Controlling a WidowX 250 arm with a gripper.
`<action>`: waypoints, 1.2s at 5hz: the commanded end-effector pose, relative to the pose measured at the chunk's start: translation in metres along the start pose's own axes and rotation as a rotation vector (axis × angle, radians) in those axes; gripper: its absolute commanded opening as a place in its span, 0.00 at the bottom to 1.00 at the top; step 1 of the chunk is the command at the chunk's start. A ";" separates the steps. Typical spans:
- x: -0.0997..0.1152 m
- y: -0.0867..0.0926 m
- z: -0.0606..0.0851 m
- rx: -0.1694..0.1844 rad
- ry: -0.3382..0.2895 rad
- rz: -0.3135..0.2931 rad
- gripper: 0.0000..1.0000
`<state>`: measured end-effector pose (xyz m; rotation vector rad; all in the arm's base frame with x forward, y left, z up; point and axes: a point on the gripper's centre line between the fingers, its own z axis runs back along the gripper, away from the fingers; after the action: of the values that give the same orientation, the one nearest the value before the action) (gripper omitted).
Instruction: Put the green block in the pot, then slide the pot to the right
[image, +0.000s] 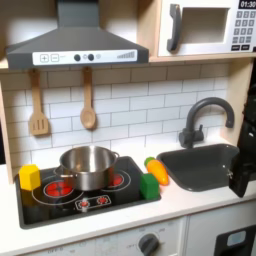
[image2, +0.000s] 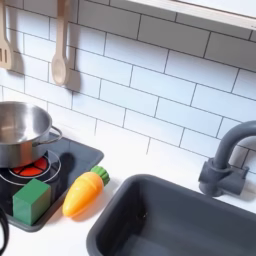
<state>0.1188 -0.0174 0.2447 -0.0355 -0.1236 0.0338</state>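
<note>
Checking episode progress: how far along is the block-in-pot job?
Nothing looks done. The green block sits on the stove's front corner beside the carrot, outside the pot, which stands on the burners. Nothing is in hand. The arm is at the first exterior view's right edge. Left: pick, drop, slide.

You've got the green block (image: 148, 186) (image2: 31, 201) sitting upright at the stove's front corner, outside the pot (image: 88, 165) (image2: 20, 131). That shiny silver pot stands upright on the burners, apparently empty, though its inside is blurry.
</note>
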 end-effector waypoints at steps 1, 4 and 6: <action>0.000 0.000 0.000 0.000 0.000 0.000 1.00; 0.041 0.015 -0.011 0.032 0.000 0.042 1.00; 0.073 0.021 -0.015 0.040 -0.004 0.065 1.00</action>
<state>0.1927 0.0055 0.2374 0.0000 -0.1243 0.1014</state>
